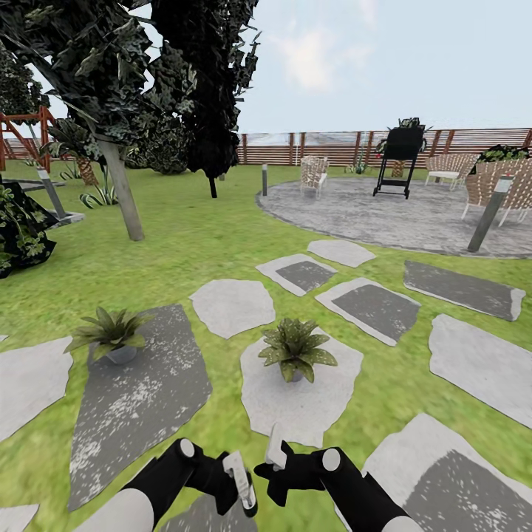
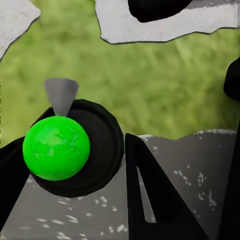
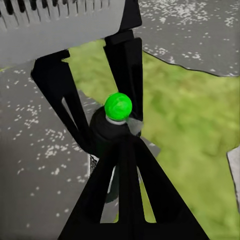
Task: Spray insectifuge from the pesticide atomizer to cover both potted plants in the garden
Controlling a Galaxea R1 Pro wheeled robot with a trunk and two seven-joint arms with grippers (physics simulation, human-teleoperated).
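Left fingers (image 2: 150, 200) were clamped on the pesticide atomizer (image 2: 95, 150). In the left wrist view its dark round body sat wedged between them, touching on both sides, with a bright green ball (image 2: 56, 147) on top and a small grey cone (image 2: 61, 94) poking out beside it. From the head camera I had the left gripper (image 1: 240, 488) low and close to the robot, with the atomizer (image 1: 246, 496) upright in it over the far end of a dark stepping stone (image 1: 140, 399).

The right gripper (image 1: 275, 462) hovered just beside the left one, close but apart. Through its wrist camera its own fingers (image 3: 125, 200) looked pressed together with nothing between them. Beyond them I saw the bottle (image 3: 107, 135) gripped by the other arm's black fingers.

Both potted plants were out ahead of me in the garden. The left potted plant (image 1: 111, 332) stood in its grey pot at the far left edge of another dark stone. The right potted plant (image 1: 295, 351) stood near the middle of the pale stepping stone (image 1: 303, 414), straight ahead of the grippers.

Green lawn (image 1: 207, 244) ran between the stones. Farther back there was a round paved patio (image 1: 384, 214) with a black grill (image 1: 399, 159), and a brown slatted fence (image 1: 325, 148) behind it.
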